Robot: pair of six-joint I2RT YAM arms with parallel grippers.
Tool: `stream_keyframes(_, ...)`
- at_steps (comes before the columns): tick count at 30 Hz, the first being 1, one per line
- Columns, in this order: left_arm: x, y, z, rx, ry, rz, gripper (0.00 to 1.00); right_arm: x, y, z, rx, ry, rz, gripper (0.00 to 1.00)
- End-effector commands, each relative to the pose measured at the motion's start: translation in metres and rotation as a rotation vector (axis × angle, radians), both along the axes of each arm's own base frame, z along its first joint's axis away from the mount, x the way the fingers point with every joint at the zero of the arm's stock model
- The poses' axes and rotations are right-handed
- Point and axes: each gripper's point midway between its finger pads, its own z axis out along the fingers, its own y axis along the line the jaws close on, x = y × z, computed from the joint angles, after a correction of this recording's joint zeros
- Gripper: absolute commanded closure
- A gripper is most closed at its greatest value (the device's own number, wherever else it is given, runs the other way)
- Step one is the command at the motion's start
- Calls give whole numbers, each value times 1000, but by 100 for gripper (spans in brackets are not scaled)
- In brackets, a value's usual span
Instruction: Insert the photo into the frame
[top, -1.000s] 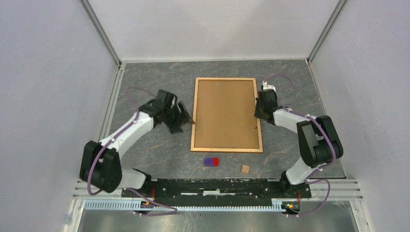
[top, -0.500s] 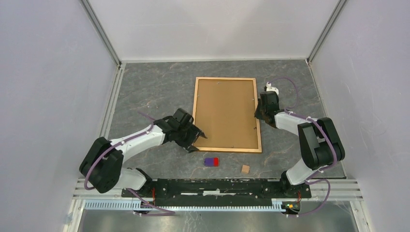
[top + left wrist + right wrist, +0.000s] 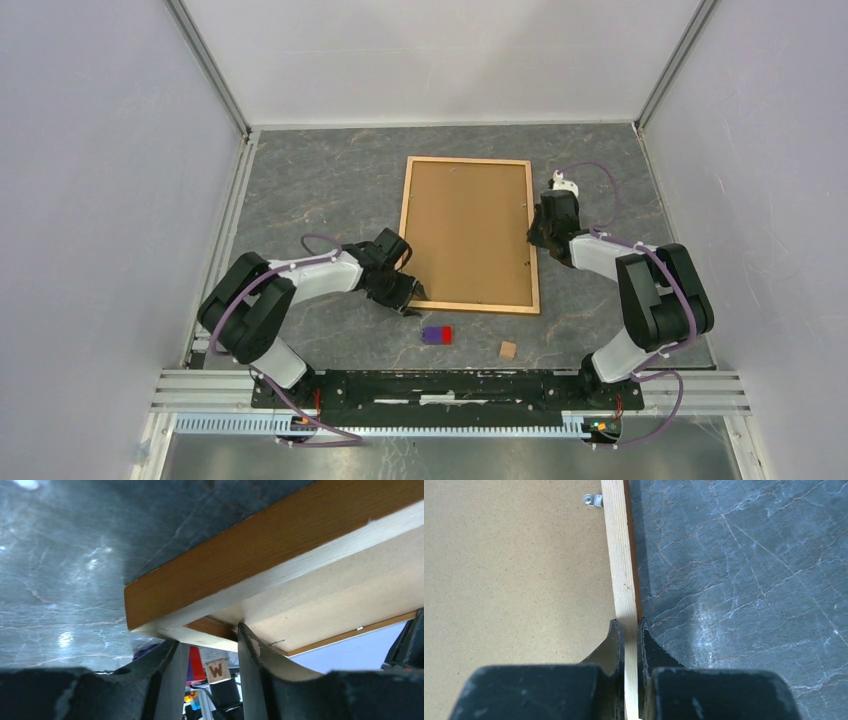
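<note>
The frame point(image 3: 403, 230), thin light orange-brown wood, lies back-up on the grey table with a plain brown backing board point(image 3: 467, 235) filling it. The photo is hidden. My left gripper point(image 3: 412, 300) is at the frame's near-left corner. In the left wrist view its fingertips point(image 3: 206, 634) sit either side of the corner rail point(image 3: 225, 565), touching it. My right gripper point(image 3: 533, 236) is on the right rail. The right wrist view shows it point(image 3: 629, 622) pinching the pale rail point(image 3: 621, 555), one finger on the board side and one on the table side.
A red-and-purple block point(image 3: 437, 334) and a small wooden cube point(image 3: 508, 349) lie near the front edge, just past the frame's near rail. The cube, marked W point(image 3: 216, 670), shows between my left fingers. A metal tab point(image 3: 593, 499) sits on the board. Walls enclose the table.
My left arm swung from the frame's left side to its near-left corner, and its jaws narrowed onto the rail. The right gripper closed on the right rail. The frame shifted slightly.
</note>
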Motion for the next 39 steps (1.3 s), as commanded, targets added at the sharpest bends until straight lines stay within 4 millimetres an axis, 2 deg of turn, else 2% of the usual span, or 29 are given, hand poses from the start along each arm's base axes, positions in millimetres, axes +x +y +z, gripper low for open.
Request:
stream_keyframes(1, 38, 17, -12, 126, -46, 58, 60, -32, 7, -30, 55, 113, -2, 100)
stream_keyframes(5, 65, 55, -17, 232, -64, 82, 72, -41, 9, -35, 50, 128, 38, 100)
stream_keyframes(9, 96, 98, -14, 346, -92, -6, 90, -51, 26, -35, 83, 135, 170, 100)
stream_keyframes(12, 113, 132, -9, 459, -65, -141, 98, -61, 38, -34, 111, 136, 262, 100)
stream_keyframes(15, 127, 159, -6, 522, -86, -214, 98, -76, 52, -36, 140, 136, 350, 100)
stream_keyframes(18, 151, 175, -2, 577, -154, -318, 98, -96, 70, -42, 150, 158, 432, 100)
stream_keyframes(20, 165, 177, -1, 590, -181, -400, 98, -109, 82, -42, 152, 160, 482, 100)
stream_keyframes(23, 187, 164, 1, 532, -234, -616, 98, -124, 108, -29, 170, 99, 602, 98)
stream_keyframes(25, 195, 162, -1, 506, -211, -684, 98, -119, 109, -15, 134, 61, 630, 86)
stream_keyframes(28, 205, 141, -2, 350, -321, -733, 98, -91, 94, 15, -4, -18, 596, 68)
stream_keyframes(29, 207, 140, -3, 340, -346, -771, 98, -83, 91, 27, -47, -42, 596, 63)
stream_keyframes(30, 208, 147, -4, 377, -341, -794, 98, -75, 88, 40, -85, -59, 597, 59)
stream_keyframes(33, 214, 165, -1, 488, -326, -849, 98, -52, 74, 70, -176, -111, 563, 50)
stream_keyframes(35, 216, 170, 5, 539, -339, -888, 98, -39, 64, 85, -181, -150, 532, 46)
stream_keyframes(39, 217, 176, 14, 643, -348, -950, 98, -14, 45, 99, -119, -186, 478, 43)
